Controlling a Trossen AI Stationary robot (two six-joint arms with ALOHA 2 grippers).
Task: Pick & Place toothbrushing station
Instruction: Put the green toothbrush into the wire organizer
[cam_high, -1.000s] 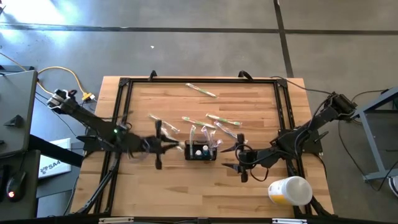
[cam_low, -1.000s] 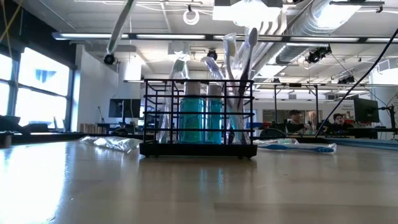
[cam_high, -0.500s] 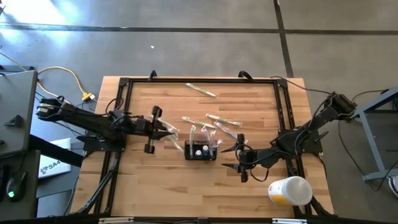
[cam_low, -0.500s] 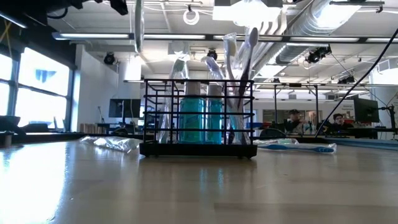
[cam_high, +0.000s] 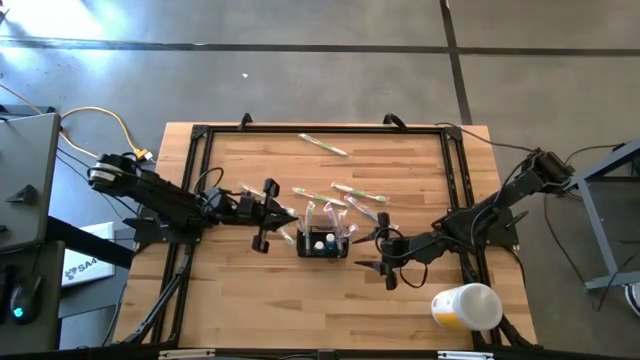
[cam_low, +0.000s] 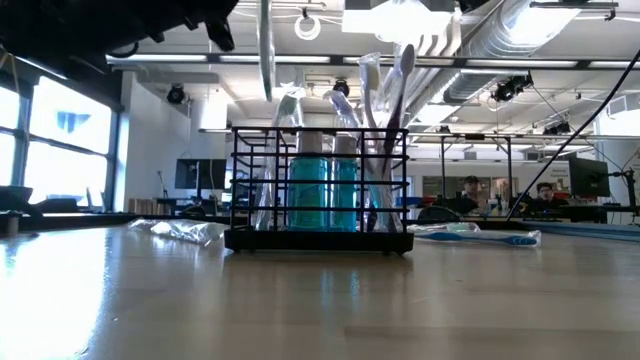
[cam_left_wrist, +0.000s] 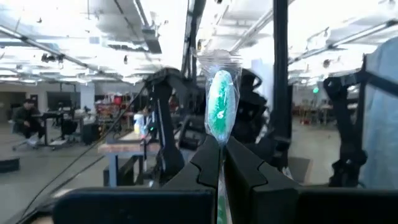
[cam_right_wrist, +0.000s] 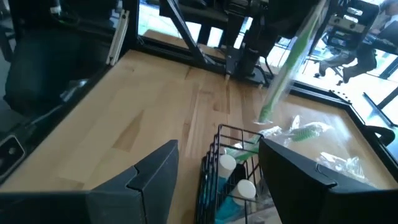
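The toothbrushing station (cam_high: 323, 241), a black wire caddy, stands mid-table on its flat base (cam_low: 320, 240) with bottles and wrapped brushes in it. My left gripper (cam_high: 288, 214) is just left of it, shut on a wrapped green toothbrush (cam_left_wrist: 221, 104) that stands nearly upright above the caddy's left end (cam_low: 265, 50) and slants in the right wrist view (cam_right_wrist: 287, 65). My right gripper (cam_high: 384, 254) waits open on the caddy's right, its fingers (cam_right_wrist: 149, 177) wide apart, with the caddy (cam_right_wrist: 229, 177) ahead of them. My left gripper pinches the wrapped toothbrush between its two fingers (cam_left_wrist: 208, 163), on the handle just below the green head (cam_left_wrist: 219, 146). The head stands up past the fingertips. The brush is lifted clear of the table, nearly upright, its lower end (cam_low: 266, 95) above the caddy.
Several wrapped toothbrushes lie loose on the wood behind the caddy (cam_high: 356, 190) and one near the far edge (cam_high: 322, 145). A white-and-yellow cup (cam_high: 466, 306) lies at the near right corner. A black frame (cam_high: 320, 130) rims the table.
My left gripper has swung toward the table's right, up to the caddy, rolling its wrist. The toothbrush it holds has gone from slanted to nearly upright and now stands over the caddy's left end.
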